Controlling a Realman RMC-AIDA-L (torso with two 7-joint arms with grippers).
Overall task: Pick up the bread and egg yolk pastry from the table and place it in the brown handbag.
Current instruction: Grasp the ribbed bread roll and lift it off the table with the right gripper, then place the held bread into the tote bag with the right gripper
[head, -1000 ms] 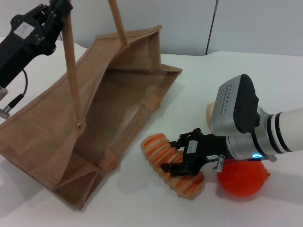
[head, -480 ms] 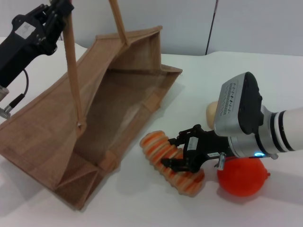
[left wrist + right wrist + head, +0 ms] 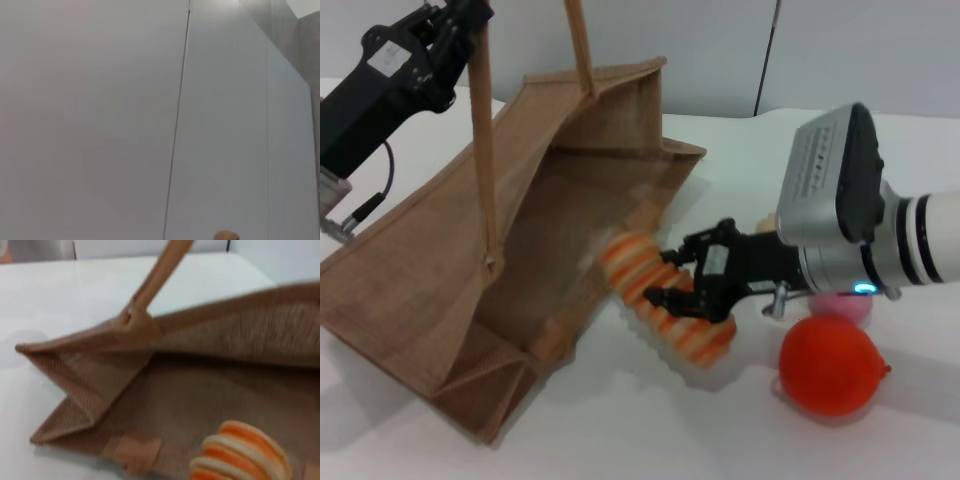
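the bread (image 3: 660, 305) is clamped by the right gripper (image 3: 692, 290) at the brown handbag (image 3: 440, 260) mouth; the egg yolk pastry is hidden; the left gripper (image 3: 455, 20) holds the bag's handle.

An orange ball (image 3: 832, 366) touches a pink ball (image 3: 845, 306) on the white table (image 3: 720, 430).

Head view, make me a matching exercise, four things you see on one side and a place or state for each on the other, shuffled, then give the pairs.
Things:
1. bread
2. brown handbag
3. orange ball
4. left gripper

Places or states:
A. holds a handle up, keeping the mouth open
B. gripped by the right gripper at the bag's mouth
C. lies on its side on the table, mouth open
D. on the table beside the right arm, untouched

Pairs: 1-B, 2-C, 3-D, 4-A
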